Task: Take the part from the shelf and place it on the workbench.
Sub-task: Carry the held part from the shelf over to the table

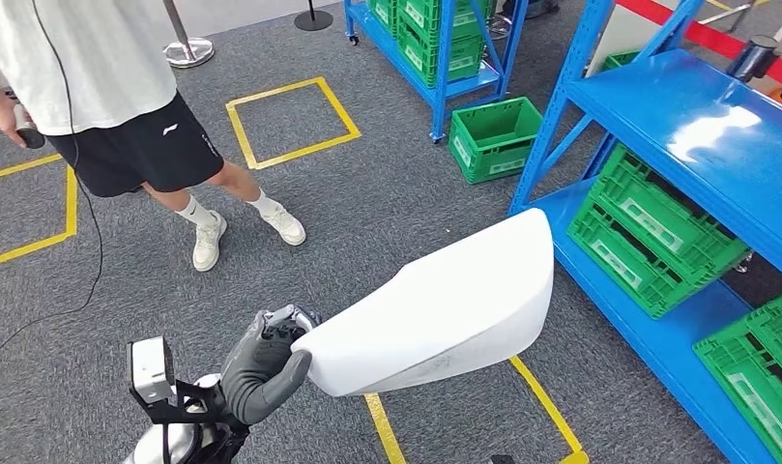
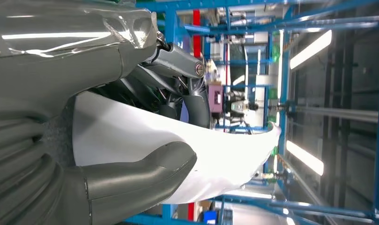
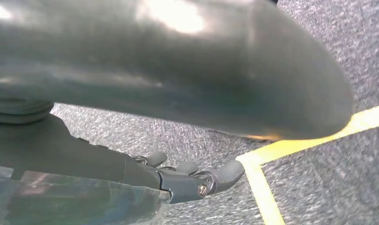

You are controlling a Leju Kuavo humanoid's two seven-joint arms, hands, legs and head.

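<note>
**White part held in the left hand above the floor**

The left hand [image 1: 267, 365] grips one end of a long white curved part [image 1: 445, 307], thumb on one face and the darker fingers on the other. In the left wrist view the same hold shows close up: the thick grey thumb [image 2: 145, 171] presses on the white part [image 2: 131, 140] while the dark fingers [image 2: 178, 75] wrap its far side. The part is carried in the air over the grey carpet floor [image 1: 367, 203], its free end reaching toward the blue shelf [image 1: 686, 126] without touching it.

The right hand [image 3: 187, 176] hangs over the carpet just beside a yellow line [image 3: 262, 187] taped there; its fingers are lightly curled and apart, holding nothing.

Green crates [image 1: 657, 232] sit on the lower level of the shelf, and one more green crate [image 1: 495, 138] stands on the floor beside the shelf's post. A person [image 1: 126, 97] in a white shirt and black shorts stands on the carpet near a yellow taped square [image 1: 290, 121].
</note>
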